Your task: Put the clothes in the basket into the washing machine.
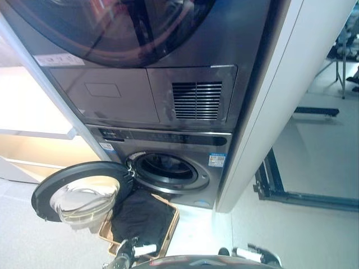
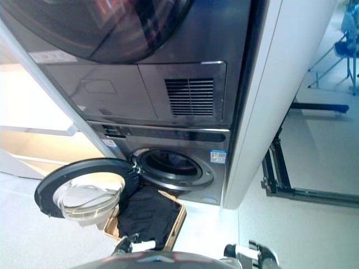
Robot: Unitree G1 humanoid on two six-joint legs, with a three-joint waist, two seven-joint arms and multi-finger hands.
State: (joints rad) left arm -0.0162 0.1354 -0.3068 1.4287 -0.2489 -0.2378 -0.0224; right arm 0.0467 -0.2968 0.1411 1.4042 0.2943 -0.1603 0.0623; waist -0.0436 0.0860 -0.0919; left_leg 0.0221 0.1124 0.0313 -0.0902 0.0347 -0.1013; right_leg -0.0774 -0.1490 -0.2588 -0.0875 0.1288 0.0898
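The grey front-loading washing machine [image 1: 168, 168] stands low in the stack. Its round door [image 1: 84, 193] is swung open to the left, and the drum opening is dark inside. A tan wicker basket [image 1: 175, 216] sits on the floor right in front of the opening, partly under the door. Black clothes [image 1: 143, 218] fill it and hang over its back rim. My left hand [image 1: 132, 249] shows at the bottom edge, just in front of the basket's near rim. My right hand [image 1: 255, 255] is low at the bottom right, away from the basket, over bare floor.
A second machine [image 1: 140, 33] with a vent grille [image 1: 196, 101] sits above the washer. A white panel [image 1: 280, 112] flanks the stack on the right. Beyond it, a black metal frame [image 1: 269, 185] lies on the floor. A pale wooden shelf unit [image 1: 33, 145] stands on the left.
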